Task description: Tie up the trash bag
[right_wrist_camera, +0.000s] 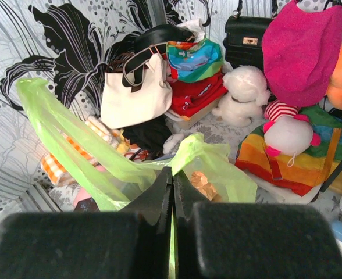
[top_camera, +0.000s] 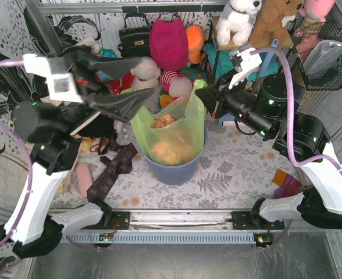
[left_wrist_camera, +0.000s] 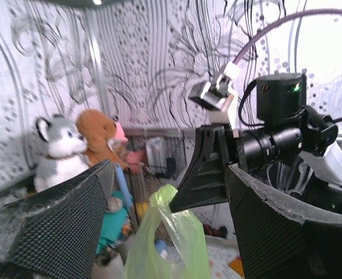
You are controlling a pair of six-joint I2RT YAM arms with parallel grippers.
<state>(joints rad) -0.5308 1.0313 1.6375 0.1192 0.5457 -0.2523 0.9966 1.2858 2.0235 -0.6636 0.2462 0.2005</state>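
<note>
Evidently the gathering step is in hand. The trash bag [top_camera: 174, 136] sits in the blue-grey bin [top_camera: 177, 171] at the centre of the overhead view, with crumpled orange paper [top_camera: 164, 122] showing through it. The right gripper [top_camera: 210, 96], just right of the bag's top, has its jaws pressed together on the plastic beside the raised right-hand ear [top_camera: 199, 88]. The left gripper [top_camera: 155, 74], at the upper left of the bag, is spread wide and holds nothing. In its wrist view, green plastic rises between the fingers [left_wrist_camera: 54, 215], seemingly touching neither. The opposite ear [right_wrist_camera: 34, 96], at the upper left of the right wrist view, stands free. No knot is begun. The next move probably calls for the left jaws to close on that free ear so the two can be crossed. The thin film may slip or tear.
</note>
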